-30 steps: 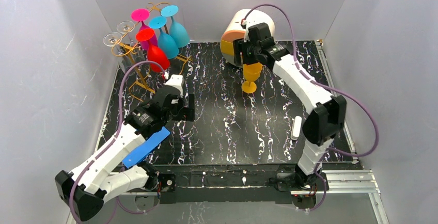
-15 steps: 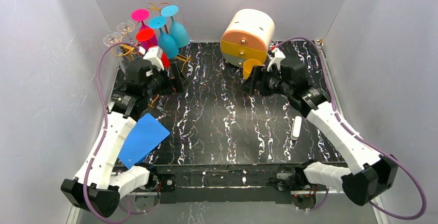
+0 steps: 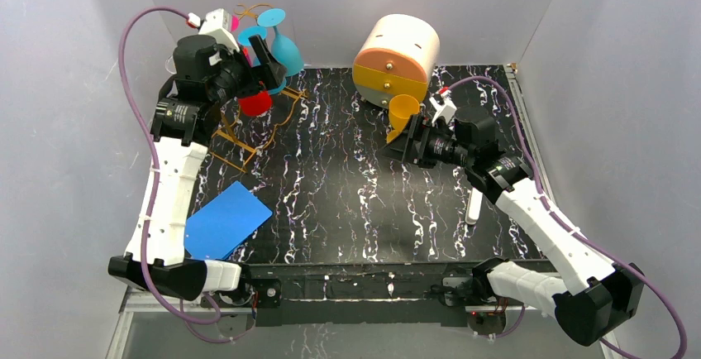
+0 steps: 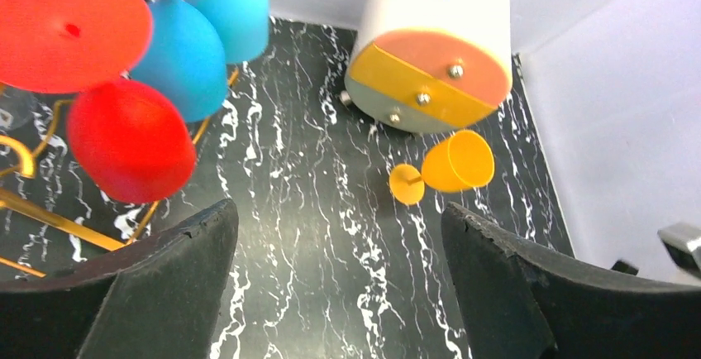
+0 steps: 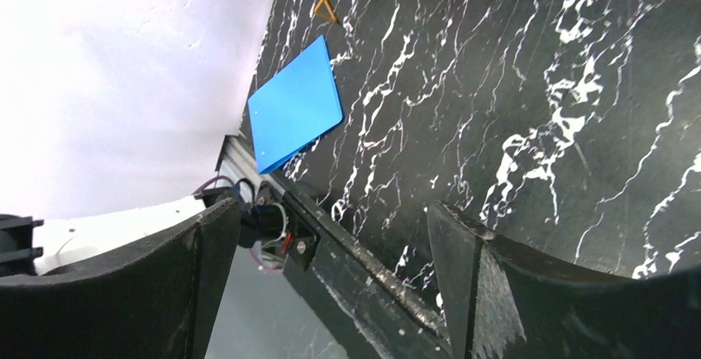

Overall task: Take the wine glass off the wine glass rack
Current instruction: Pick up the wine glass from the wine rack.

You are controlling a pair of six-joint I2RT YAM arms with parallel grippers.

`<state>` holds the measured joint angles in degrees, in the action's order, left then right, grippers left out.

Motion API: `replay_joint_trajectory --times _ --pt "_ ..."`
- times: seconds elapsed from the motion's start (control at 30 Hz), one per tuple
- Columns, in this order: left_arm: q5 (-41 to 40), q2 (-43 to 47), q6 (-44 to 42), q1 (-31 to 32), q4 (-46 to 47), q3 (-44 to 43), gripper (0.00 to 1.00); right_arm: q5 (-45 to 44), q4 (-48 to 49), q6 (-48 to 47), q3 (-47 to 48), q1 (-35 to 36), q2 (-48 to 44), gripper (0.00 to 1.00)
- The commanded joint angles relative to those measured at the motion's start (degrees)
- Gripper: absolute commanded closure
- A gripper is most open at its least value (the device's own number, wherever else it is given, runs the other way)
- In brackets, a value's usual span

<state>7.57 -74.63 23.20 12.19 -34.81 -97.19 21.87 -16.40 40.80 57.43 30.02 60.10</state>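
The gold wire wine glass rack (image 3: 234, 138) stands at the table's far left. A red wine glass (image 3: 257, 103), two blue ones (image 3: 283, 48) and a pink one (image 3: 235, 21) hang upside down on it. My left gripper (image 3: 258, 65) is raised right beside them, open, with nothing between its fingers. In the left wrist view the red bowl (image 4: 131, 139) and a blue bowl (image 4: 187, 64) hang just left of the open gripper (image 4: 339, 284). An orange wine glass (image 3: 403, 109) stands upright off the rack. My right gripper (image 3: 395, 145) is raised beside it, open and holding nothing (image 5: 331, 284).
A round cream-and-orange drawer box (image 3: 397, 59) stands at the back, with the orange glass (image 4: 457, 160) standing in front of it. A blue card (image 3: 227, 220) lies near the front left and a small white object (image 3: 474, 206) at the right. Grey walls close in on three sides.
My left arm swung from mid-table up to the rack's glasses. My right gripper let go of the orange glass, which now stands by the drawer box, then drew back.
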Motion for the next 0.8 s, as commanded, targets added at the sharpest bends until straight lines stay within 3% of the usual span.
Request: replay_joint_trajectory --times 0.0,0.13,0.23,0.5,0.63,0.77 --pt "-3.26 -1.49 -0.27 -2.51 -3.52 -6.44 0.11 4.33 -2.68 2.07 3.49 -0.17 1.42 0.09" --pt "-1.16 -6.55 -0.55 -5.88 -4.85 -12.14 0.13 5.53 -3.73 2.09 4.10 -0.20 2.08 0.08" --pt "0.14 -10.00 1.27 -8.89 -5.68 -16.40 0.22 5.58 -3.37 2.12 4.42 -0.16 1.97 0.08" --pt "0.76 -13.45 2.64 -19.53 -2.14 -16.59 0.28 4.64 -3.97 1.92 4.29 -0.14 0.74 0.07" --pt "6.08 -17.42 0.27 -20.56 -0.68 -17.53 0.29 4.00 -5.17 1.48 4.79 -0.16 1.01 0.06" --pt "4.35 -20.70 -2.35 -20.70 0.15 -18.09 0.31 4.24 -4.96 1.75 4.37 -0.18 1.49 0.06"
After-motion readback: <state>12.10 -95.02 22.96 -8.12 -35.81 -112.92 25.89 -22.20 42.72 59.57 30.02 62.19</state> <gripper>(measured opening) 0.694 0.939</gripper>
